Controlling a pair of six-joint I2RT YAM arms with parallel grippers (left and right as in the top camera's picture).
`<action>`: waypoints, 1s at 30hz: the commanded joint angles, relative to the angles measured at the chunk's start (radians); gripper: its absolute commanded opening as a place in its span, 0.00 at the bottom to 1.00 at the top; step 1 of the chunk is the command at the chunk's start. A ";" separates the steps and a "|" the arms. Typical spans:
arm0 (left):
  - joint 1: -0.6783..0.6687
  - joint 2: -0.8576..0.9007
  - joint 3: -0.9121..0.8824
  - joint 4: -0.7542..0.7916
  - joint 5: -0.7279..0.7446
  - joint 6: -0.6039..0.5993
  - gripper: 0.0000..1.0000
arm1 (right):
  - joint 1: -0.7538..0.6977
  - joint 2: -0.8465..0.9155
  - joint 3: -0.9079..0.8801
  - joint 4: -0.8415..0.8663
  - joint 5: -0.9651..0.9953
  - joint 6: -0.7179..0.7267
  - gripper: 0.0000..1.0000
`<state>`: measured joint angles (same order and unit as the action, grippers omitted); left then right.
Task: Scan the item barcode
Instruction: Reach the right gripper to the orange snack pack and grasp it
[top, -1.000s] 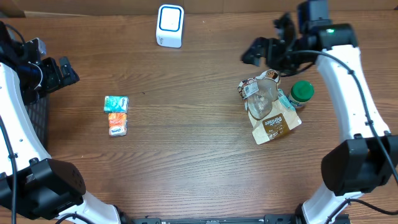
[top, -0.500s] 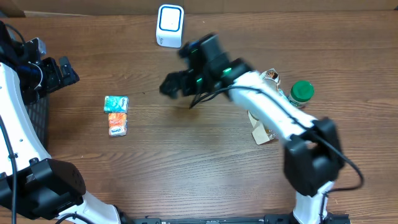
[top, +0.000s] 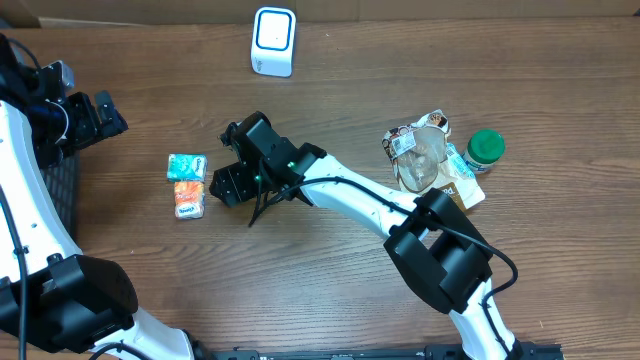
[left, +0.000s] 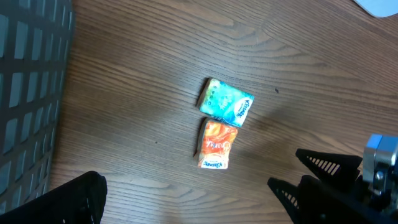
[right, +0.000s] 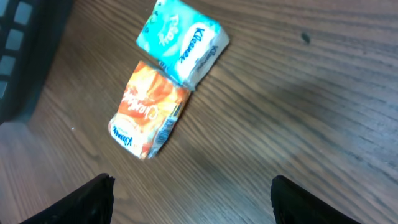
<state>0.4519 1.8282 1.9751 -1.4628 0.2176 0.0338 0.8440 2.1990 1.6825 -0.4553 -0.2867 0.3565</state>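
From my station I see the right arm stretched across the bench (top: 150, 270) toward its left half, with the right pincer (top: 226, 162) just beside the two small tissue packs and touching neither. In the right wrist view its fingertips sit at the lower corners of the frame, so the right pincer (right: 193, 200) stands wide, with only bare wood between its tips. The teal tissue pack (top: 187, 166) lies flat, and the orange tissue pack (top: 188, 198) lies against its nearer end; the two meet at one edge. Up close, the teal tissue pack (right: 183, 42) shows its brand name face up, and the orange tissue pack (right: 149, 111) sits skewed to it, corner to corner. My left arm is over at the far left edge, well apart from the packs. The left pincer (top: 110, 113) is spread wide and holds nothing. Its camera looks down on both packs from a distance, beside the dark grid wall of a basket (left: 28, 93). The white scanner (top: 273, 41) stands at the back edge of the bench, well apart from the packs. On the right half, a few pouches (top: 432, 170) lie overlapping, and a green-capped bottle (top: 485, 149) rests against them.
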 joint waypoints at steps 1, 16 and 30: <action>-0.001 -0.002 0.002 0.001 0.011 0.019 1.00 | 0.002 0.060 0.127 -0.037 0.024 -0.044 0.78; -0.001 -0.002 0.002 0.001 0.011 0.019 1.00 | 0.136 0.237 0.243 0.024 0.174 -0.129 0.70; -0.001 -0.002 0.002 0.001 0.011 0.019 1.00 | 0.142 0.264 0.243 0.034 0.181 -0.039 0.11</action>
<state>0.4515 1.8282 1.9751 -1.4624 0.2176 0.0338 0.9844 2.4454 1.8999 -0.4168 -0.1219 0.3122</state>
